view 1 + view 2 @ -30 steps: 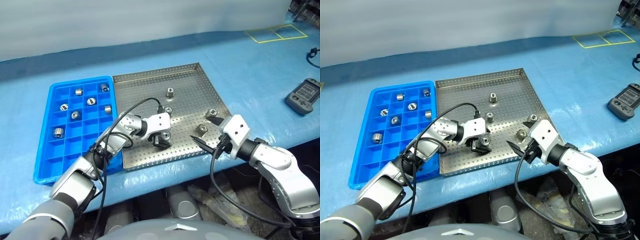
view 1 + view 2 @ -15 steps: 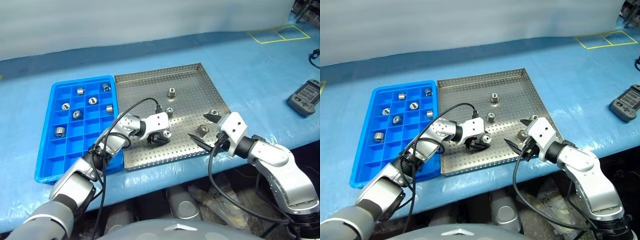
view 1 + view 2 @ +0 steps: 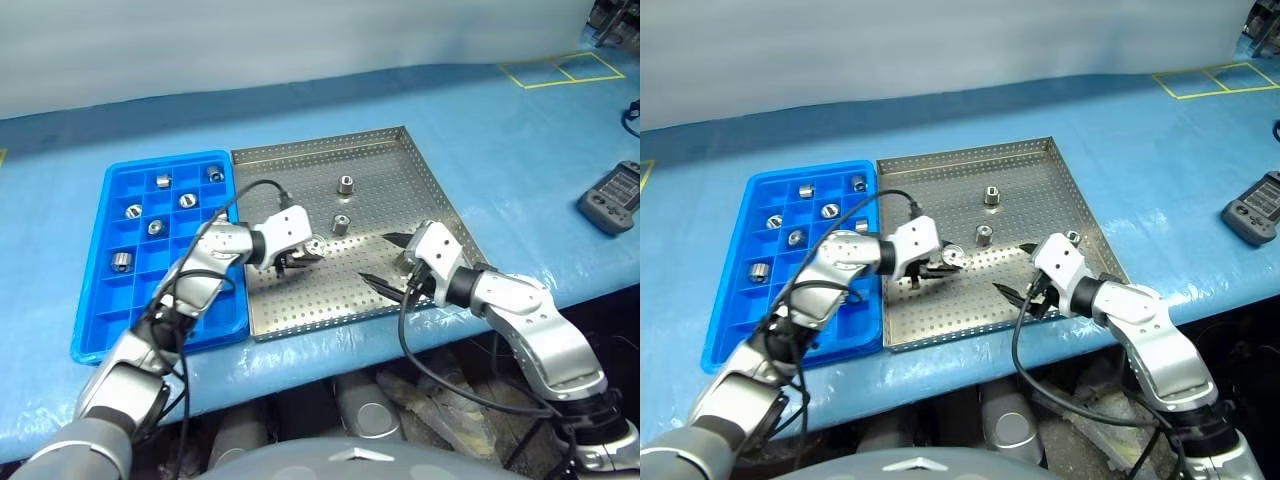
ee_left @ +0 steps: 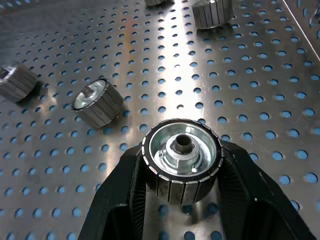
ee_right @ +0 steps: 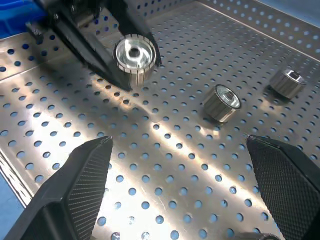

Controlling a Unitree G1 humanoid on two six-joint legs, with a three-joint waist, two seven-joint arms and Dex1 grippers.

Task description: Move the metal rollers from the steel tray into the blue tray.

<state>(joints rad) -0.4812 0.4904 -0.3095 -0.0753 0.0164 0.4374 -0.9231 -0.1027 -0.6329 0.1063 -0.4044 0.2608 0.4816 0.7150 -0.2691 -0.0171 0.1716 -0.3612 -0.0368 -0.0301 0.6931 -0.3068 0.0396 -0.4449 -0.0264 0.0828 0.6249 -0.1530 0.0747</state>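
Left pincer (image 4: 182,200): left wrist view, clenched on a small shiny ribbed metal roller (image 4: 181,159), held above the perforated square steel tray (image 4: 260,90).
Loose rollers: left wrist view, one (image 4: 96,102) near the held roller, more toward the tray's far rim.
Right pincer (image 5: 187,190): right wrist view, fingers spread wide, grasping nothing, over the tray's near-right corner.
Blue tray (image 3: 95,290): left eye view, bright blue gridded plastic, touching the steel tray's left rim on the blue worktop (image 3: 520,130); seven rollers (image 3: 156,227) sit in separate compartments at its far end.
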